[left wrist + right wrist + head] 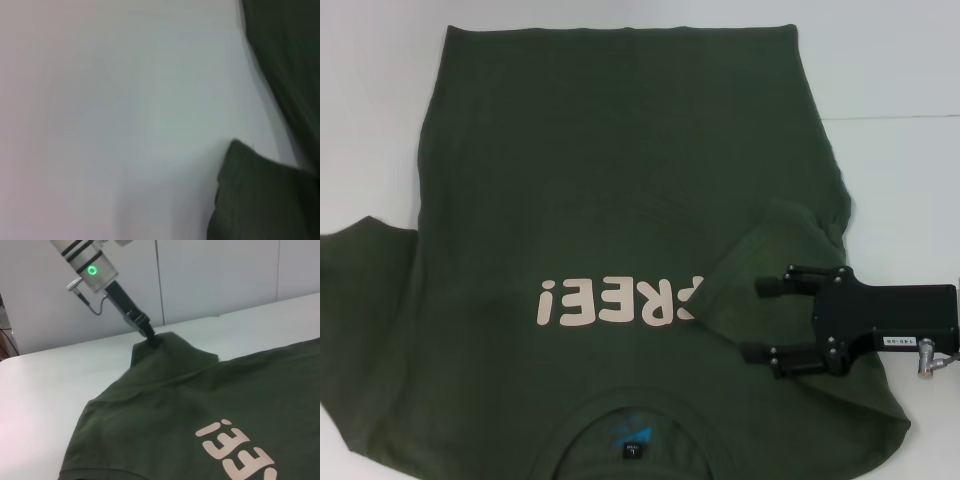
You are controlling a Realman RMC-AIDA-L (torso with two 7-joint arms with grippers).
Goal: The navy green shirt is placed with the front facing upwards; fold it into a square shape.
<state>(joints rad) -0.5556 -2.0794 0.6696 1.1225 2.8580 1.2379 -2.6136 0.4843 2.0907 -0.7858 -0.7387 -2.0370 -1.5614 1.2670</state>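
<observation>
The right gripper (761, 320) has its two black fingers (775, 285) spread wide, hovering over the folded-in right sleeve with nothing between them. That sleeve flap covers the first letter of the cream lettering (615, 300) on the navy green shirt (610, 170), which lies face up on the white table (900, 70), collar nearest the robot and cut off at the frame edge. The left gripper (150, 336) is out of the head view; in the right wrist view its tip is pressed into the far sleeve (172, 347), apparently pinching the cloth, though the fingers are hard to make out.
</observation>
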